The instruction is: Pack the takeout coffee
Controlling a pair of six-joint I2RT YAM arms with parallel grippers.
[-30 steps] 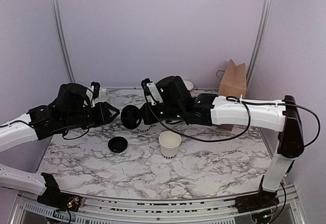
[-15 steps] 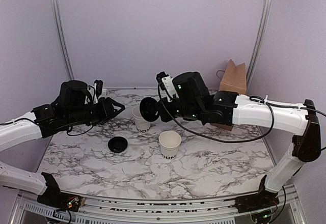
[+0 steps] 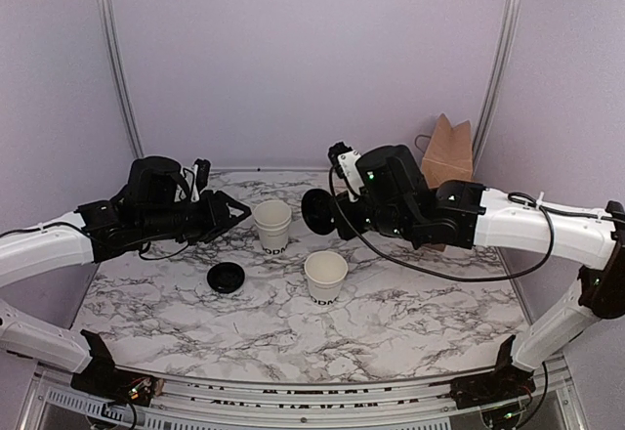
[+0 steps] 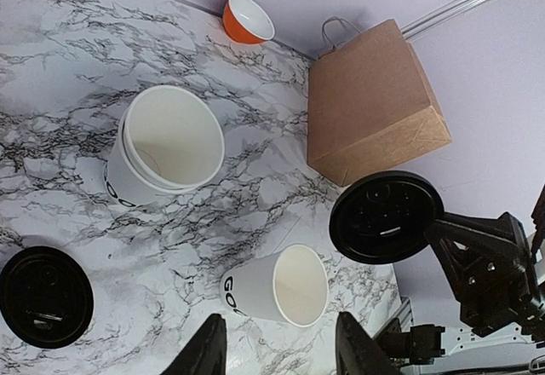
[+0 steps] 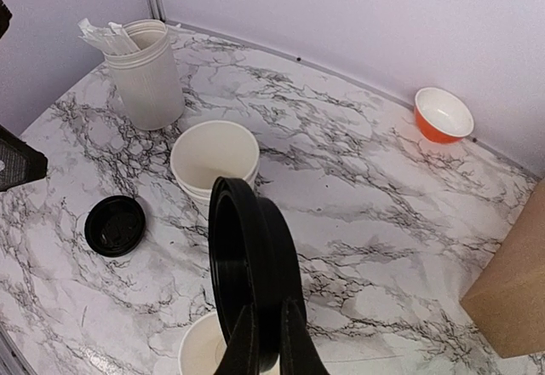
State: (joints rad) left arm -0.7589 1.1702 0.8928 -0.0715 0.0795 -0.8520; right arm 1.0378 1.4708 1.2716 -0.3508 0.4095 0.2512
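Observation:
The takeout coffee cup (image 3: 325, 276) is a small white paper cup standing open on the marble table (image 3: 391, 322); it also shows in the left wrist view (image 4: 277, 285) and at the bottom of the right wrist view (image 5: 200, 349). My right gripper (image 5: 268, 341) is shut on a black round lid (image 5: 251, 264), held on edge in the air behind and above the cup (image 3: 314, 212). My left gripper (image 3: 229, 210) hovers at the left, open and empty (image 4: 281, 349), its fingertips (image 4: 209, 349) framing the cup from a distance.
A stack of nested white cups (image 3: 272, 225) stands between the grippers. Another black lid (image 3: 226, 278) lies flat on the table at front left. A brown paper bag (image 3: 447, 156) stands at the back right, with an orange bowl (image 5: 443, 113) nearby. A white holder with packets (image 5: 146, 72) stands back left.
My right arm has carried the black lid to the right, from in front of the cup stack to behind the single cup. My left arm has reached a little to the right.

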